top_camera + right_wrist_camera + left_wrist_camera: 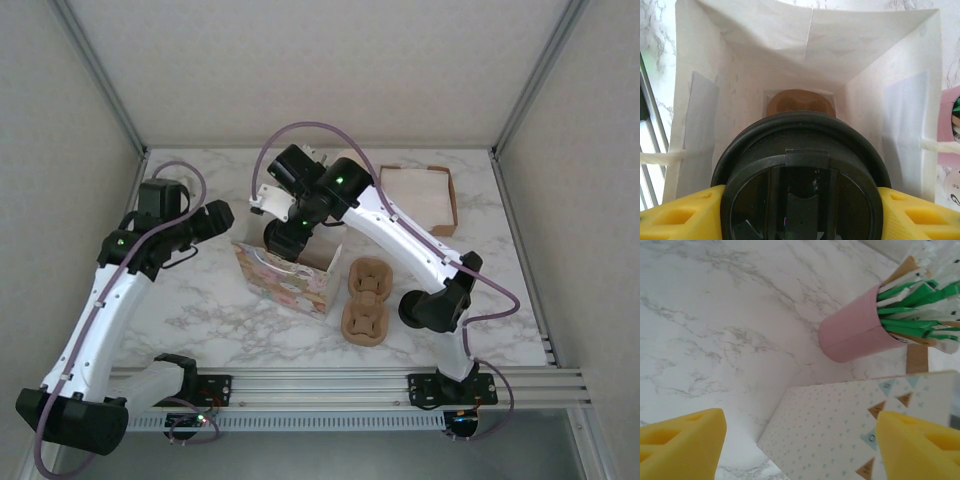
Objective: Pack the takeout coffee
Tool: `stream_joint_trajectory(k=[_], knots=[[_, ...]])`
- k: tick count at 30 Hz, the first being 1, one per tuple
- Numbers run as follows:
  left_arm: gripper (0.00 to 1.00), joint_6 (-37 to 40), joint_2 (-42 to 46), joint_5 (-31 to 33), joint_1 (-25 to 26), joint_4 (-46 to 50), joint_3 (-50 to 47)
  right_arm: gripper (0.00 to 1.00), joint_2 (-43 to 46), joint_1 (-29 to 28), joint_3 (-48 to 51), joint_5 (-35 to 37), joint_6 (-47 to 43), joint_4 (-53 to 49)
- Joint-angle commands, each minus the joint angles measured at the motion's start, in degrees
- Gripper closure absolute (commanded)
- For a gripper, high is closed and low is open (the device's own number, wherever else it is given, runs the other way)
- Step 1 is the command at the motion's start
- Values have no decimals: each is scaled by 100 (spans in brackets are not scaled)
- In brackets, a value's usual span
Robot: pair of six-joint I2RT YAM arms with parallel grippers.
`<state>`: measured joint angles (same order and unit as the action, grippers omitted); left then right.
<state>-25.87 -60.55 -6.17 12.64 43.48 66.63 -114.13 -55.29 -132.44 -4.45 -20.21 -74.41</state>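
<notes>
The takeout coffee (800, 185), a cup under a round black lid, sits between the yellow fingers (685, 215) of my right gripper (800, 212), which is shut on it. The cup hangs in the mouth of an open white paper bag (765, 35); something brown (800, 102) lies at the bag's bottom. From above, the right gripper (285, 240) is over the patterned bag (290, 280) at mid table. My left gripper (800, 450) stands open beside the bag's dotted side (840, 430), holding nothing; in the top view the left gripper (215, 220) is just left of the bag.
A pink cup (855, 335) full of green and white sticks (920, 300) stands behind the bag. One brown pulp two-cup carrier lies right of the bag. A shallow cardboard tray (420, 195) sits at the back right. Frame posts stand at the table's back corners.
</notes>
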Motion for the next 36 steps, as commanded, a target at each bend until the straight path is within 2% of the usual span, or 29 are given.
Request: stream_joint_trajectory(k=[1, 29, 36], knots=[[22, -319, -43, 330, -51, -77, -152, 43, -179, -87, -203, 49, -119, -135], [24, -199, -751, 76, -368, -202, -417, 46, -742, -135, 103, 102, -203, -223], [25, -641, -824, 34, -368, -561, -983, 46, -665, -132, 410, 131, -151, -101]])
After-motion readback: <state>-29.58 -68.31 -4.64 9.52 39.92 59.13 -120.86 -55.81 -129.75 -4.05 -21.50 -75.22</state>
